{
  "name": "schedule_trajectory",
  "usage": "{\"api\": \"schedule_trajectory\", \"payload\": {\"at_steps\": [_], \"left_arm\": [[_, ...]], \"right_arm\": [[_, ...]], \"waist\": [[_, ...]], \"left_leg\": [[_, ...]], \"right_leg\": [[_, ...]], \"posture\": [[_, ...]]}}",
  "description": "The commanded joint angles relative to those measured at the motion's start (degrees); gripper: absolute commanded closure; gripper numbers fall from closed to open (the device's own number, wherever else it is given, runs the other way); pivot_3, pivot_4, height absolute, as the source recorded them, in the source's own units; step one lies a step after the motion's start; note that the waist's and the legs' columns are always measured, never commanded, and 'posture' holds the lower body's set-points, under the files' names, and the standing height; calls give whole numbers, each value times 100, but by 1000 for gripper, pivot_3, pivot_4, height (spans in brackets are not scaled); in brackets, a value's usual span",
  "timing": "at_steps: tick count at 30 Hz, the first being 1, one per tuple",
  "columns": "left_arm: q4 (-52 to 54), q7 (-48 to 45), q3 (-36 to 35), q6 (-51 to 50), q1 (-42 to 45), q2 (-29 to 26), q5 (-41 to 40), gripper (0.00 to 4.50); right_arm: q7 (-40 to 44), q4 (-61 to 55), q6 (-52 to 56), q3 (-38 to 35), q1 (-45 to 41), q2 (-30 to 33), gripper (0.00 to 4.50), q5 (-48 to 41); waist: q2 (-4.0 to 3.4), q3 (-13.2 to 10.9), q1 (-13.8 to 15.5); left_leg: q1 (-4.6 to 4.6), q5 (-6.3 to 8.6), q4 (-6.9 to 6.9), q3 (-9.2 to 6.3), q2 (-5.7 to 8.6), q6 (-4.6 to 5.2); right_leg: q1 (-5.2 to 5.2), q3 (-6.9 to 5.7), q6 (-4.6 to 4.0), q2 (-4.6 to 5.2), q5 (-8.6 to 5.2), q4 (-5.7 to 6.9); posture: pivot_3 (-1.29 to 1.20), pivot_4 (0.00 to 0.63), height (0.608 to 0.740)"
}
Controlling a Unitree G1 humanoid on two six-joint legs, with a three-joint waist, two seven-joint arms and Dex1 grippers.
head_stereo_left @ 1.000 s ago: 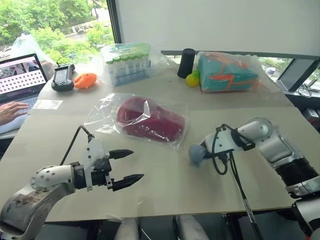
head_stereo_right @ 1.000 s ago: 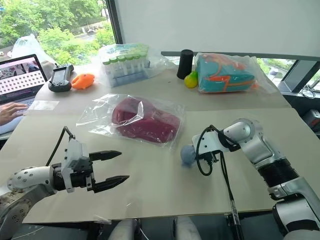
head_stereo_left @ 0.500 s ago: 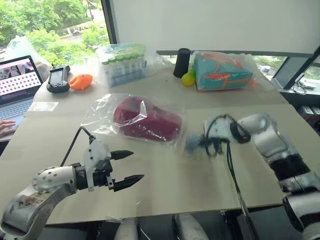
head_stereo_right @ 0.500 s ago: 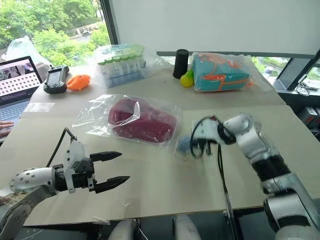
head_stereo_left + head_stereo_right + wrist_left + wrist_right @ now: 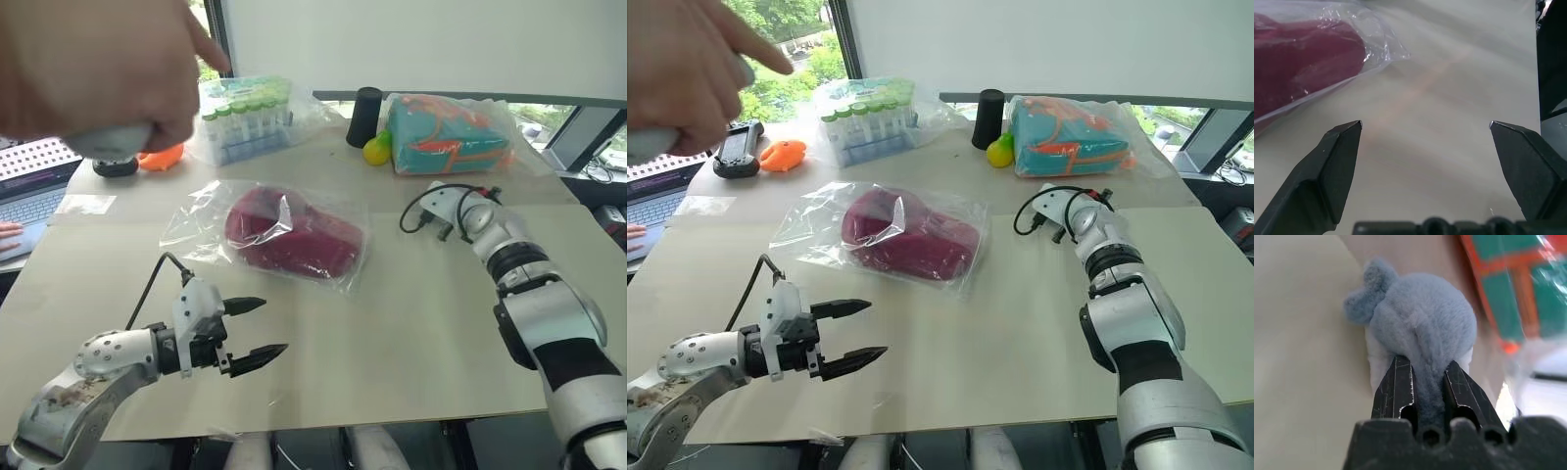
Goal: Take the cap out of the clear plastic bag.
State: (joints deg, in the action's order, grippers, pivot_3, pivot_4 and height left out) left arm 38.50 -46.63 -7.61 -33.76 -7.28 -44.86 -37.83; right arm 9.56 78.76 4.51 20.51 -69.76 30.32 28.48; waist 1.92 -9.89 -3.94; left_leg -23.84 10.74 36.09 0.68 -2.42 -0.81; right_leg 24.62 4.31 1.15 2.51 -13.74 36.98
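Two black fingers of the left gripper [image 5: 253, 331] are spread wide and empty above the near left part of the table [image 5: 411, 323], pointed toward its middle. Just beyond their tips, apart from them, the near edge of the clear plastic bag [image 5: 196, 220] is seen lying flat at the table's centre; in the left wrist view only bare tabletop sits between the tips, with the bag's corner off to one side. The cap [image 5: 291, 237] is enclosed in the bag, a dark red fabric mound under crinkled, glossy film.

Toward the right edge, the right gripper [image 5: 1422, 382] is extended well away from the bag, with its fingers pinched onto a small grey-blue round thing [image 5: 1420, 328], fluffy and soft, with a little ear-like tuft; it is apparently lifted off the surface, though contact with the table cannot be judged.

Along the far edge a bag of green-capped tubes [image 5: 245, 117], a black cylinder [image 5: 366, 116] with a yellow-green ball [image 5: 376, 151] at its base, and a bag holding a teal-and-orange item [image 5: 446, 135] are lined up. At the far left corner an orange object [image 5: 784, 155], a dark handheld device [image 5: 735, 152] and a laptop [image 5: 34, 176] are placed. A person's hand [image 5: 93, 69] is held close to the camera over that corner, blurred, hiding part of it.
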Motion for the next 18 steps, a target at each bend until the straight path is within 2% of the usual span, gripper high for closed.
{"api": "schedule_trajectory", "payload": {"at_steps": [1,4,8,18], "left_arm": [[385,101,-135,30,-102,10,-74,0],[455,175,-204,-1,-179,6,-123,0],[483,197,-199,11,-219,-10,-124,0],[396,100,-167,41,-176,-61,-120,0]], "right_arm": [[-431,1,-103,-211,-117,130,2408,-26],[-498,7,-138,-246,-136,118,1277,13],[-511,0,-169,-293,-132,110,46,-6],[-556,-122,-374,-309,-376,139,46,54]], "waist": [[0,0,-9],[0,0,-30],[0,0,-30],[0,0,-30]], "left_leg": [[0,0,2,0,0,0],[12,-1,5,-1,-4,1],[44,-1,6,-2,-6,1],[42,-1,13,-2,-6,1]], "right_leg": [[0,0,1,0,1,1],[-4,0,1,-7,2,11],[-34,0,1,-13,1,12],[-35,1,1,-12,1,12]], "posture": [[0,150,740],[0,150,740],[0,150,740],[0,150,740]]}}
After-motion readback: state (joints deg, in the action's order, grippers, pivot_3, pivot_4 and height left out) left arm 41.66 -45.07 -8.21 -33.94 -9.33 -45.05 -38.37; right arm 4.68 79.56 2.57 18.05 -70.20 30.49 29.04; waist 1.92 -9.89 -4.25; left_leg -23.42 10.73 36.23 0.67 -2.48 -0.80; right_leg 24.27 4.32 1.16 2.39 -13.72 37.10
